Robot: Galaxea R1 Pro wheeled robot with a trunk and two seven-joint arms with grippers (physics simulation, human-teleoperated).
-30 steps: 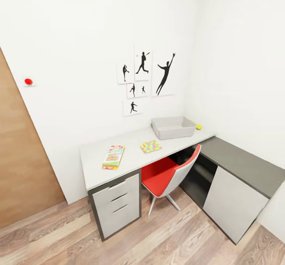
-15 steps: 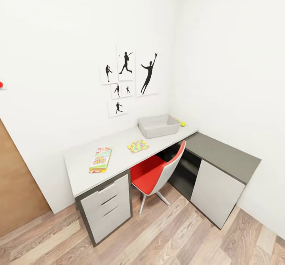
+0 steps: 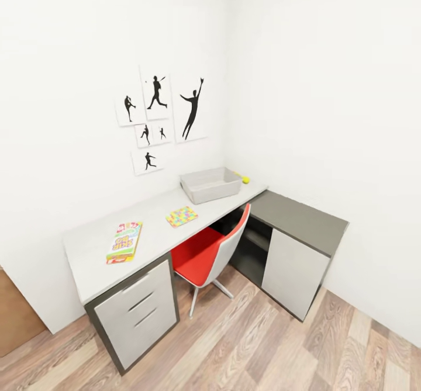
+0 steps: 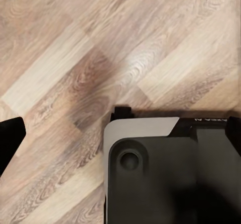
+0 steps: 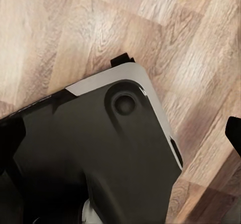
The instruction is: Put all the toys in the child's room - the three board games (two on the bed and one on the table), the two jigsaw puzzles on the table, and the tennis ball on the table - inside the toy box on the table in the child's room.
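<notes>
From your head camera you look down on the table (image 3: pixel 88 262), its pale top running along the left wall into the corner. The toy box (image 3: pixel 211 184) sits at the far end of it, close to the wall, and the tennis ball (image 3: pixel 245 179) lies just beside the box on the corner side. Nearer you, 1 jigsaw puzzle (image 3: pixel 181 216) lies flat on the table top, apart from the box, and 1 board game (image 3: pixel 124 242) lies flat further along, above the drawer unit (image 3: pixel 139 311). A red chair (image 3: pixel 207 255) is tucked under the table between the drawers and a lower dark-topped cabinet (image 3: pixel 299 220). Black sports prints (image 3: pixel 161 114) hang on the wall above.

Your left wrist camera faces the wood-plank floor (image 4: pixel 100 48) and a dark part of the robot's base (image 4: pixel 170 174); 2 dark fingertips show, one at each side edge, so that gripper is spread wide.

Your right wrist camera shows the floor (image 5: pixel 165 28), the base (image 5: pixel 100 153) and 2 fingertips, one at each side edge; it is spread wide too.
</notes>
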